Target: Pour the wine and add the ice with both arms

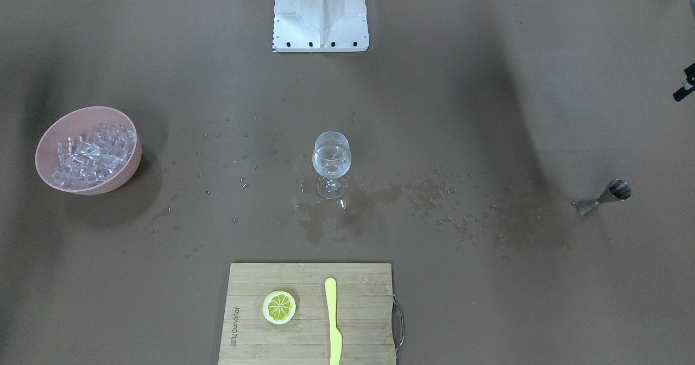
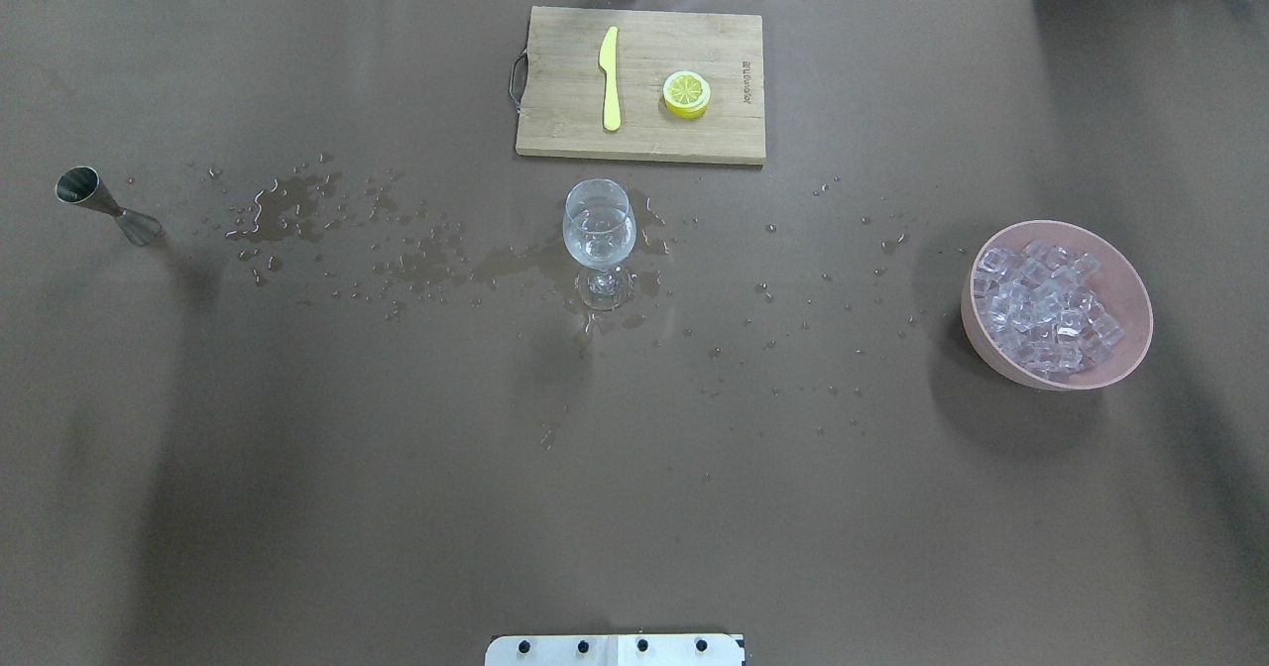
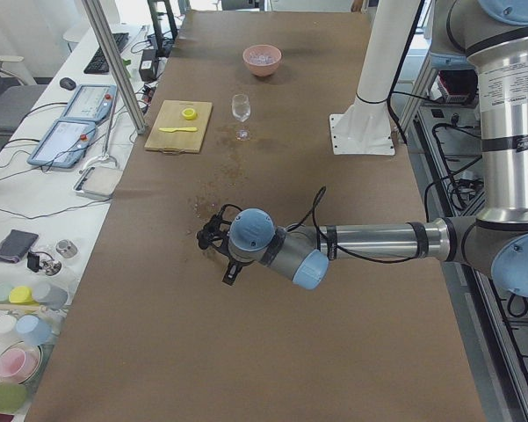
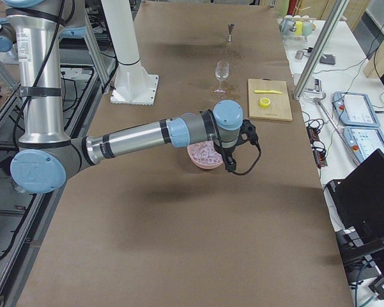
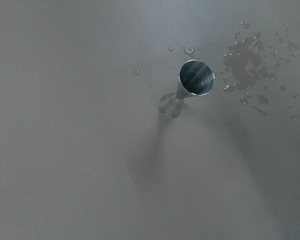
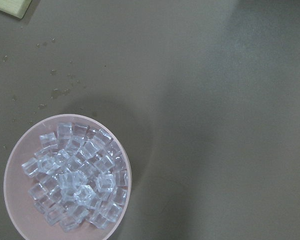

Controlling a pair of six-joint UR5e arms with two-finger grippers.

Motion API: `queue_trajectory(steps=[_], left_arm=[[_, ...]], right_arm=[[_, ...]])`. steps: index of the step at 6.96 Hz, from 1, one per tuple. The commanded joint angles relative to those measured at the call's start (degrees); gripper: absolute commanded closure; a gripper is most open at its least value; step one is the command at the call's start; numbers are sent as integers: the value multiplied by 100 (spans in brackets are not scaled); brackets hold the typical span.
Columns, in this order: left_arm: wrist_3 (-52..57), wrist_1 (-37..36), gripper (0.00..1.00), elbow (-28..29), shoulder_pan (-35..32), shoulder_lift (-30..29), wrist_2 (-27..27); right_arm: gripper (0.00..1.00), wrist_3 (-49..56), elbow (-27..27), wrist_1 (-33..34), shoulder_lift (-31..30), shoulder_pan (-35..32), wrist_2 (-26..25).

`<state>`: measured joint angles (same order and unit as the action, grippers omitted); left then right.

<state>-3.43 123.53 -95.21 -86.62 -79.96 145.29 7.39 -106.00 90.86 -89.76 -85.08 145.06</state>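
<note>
A stemmed wine glass stands mid-table with a small amount of clear wine in it. A steel jigger stands upright; the left wrist view looks straight down on it. A pink bowl holds a heap of ice cubes; the right wrist view shows the ice below. My left gripper hangs above the jigger. My right gripper hangs above the bowl. Both are open.
A wooden cutting board at the far side carries a yellow knife and a lemon slice. Spilled water and droplets spread around the glass. The white pedestal stands at the robot's side.
</note>
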Motion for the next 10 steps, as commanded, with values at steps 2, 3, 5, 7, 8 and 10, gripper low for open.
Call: queue_trajectory(steps=[2,3,5,7,8,10], left_arm=[[-70,294,1,-173,-74,120,-765],[-70,285,1,-174,-66,112,-809],[-70,355,1,-34,-48,17,-757],[-96,521,1,11,-22,33,-757],[-131,914,1,89,-4,77,-792],[-579,1547,1,238,250,42,-818]], right_arm=[[0,0,61,2,-15,-9,-83],[0,0,61,2,-6,-9,-213],[0,0,53,2,3,-70,-302],[0,-9,44,2,3,-71,-276],[0,-9,44,2,-6,-71,-276],[0,-9,113,2,-15,-71,-276]])
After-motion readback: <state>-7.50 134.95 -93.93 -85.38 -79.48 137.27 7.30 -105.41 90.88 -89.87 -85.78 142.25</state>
